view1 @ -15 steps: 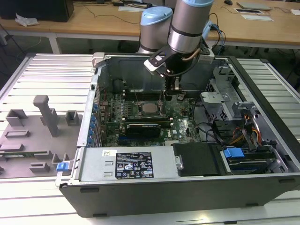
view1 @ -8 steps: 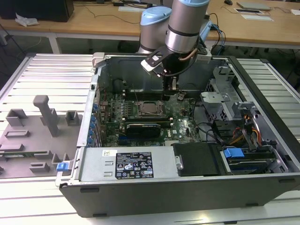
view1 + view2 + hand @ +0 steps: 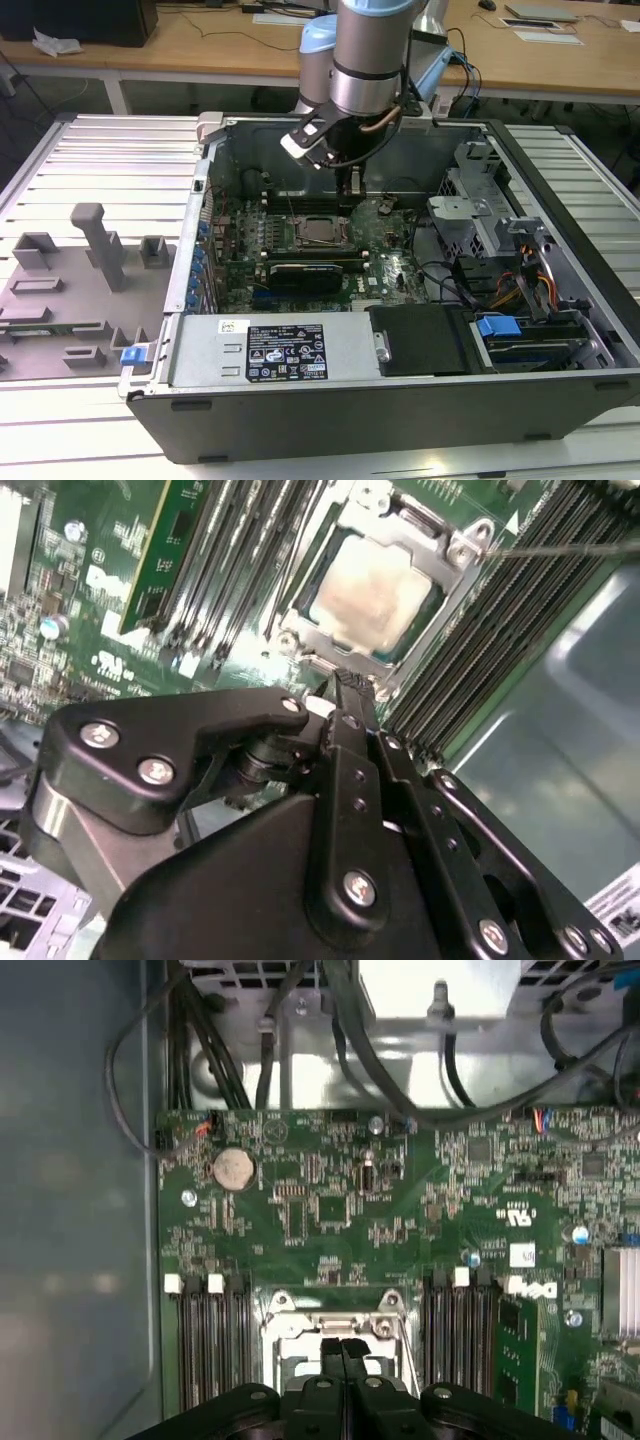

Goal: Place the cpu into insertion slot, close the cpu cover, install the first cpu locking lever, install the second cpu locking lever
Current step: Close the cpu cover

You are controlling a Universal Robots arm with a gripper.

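The cpu (image 3: 372, 588) lies flat in the insertion slot (image 3: 318, 231), its pale silver face showing through the window of the cpu cover (image 3: 445, 575). The silver frame sits down around the chip. A thin metal lever rod (image 3: 565, 548) runs out from one corner of the socket. My gripper (image 3: 345, 688) hangs just above the socket's edge, fingers pressed together with nothing between them. In the first wrist view the gripper (image 3: 343, 1346) hovers over the cover's rim (image 3: 330, 1322). In the exterior view the gripper (image 3: 350, 190) points down just behind the socket.
Long black memory slots (image 3: 510, 620) flank the socket on both sides on the green motherboard (image 3: 330, 1210). The open computer case (image 3: 400, 400) walls it in, with cables (image 3: 250, 1050) and drive bays (image 3: 520, 290) on the exterior view's right. A grey fixture tray (image 3: 70, 290) lies outside at the left.
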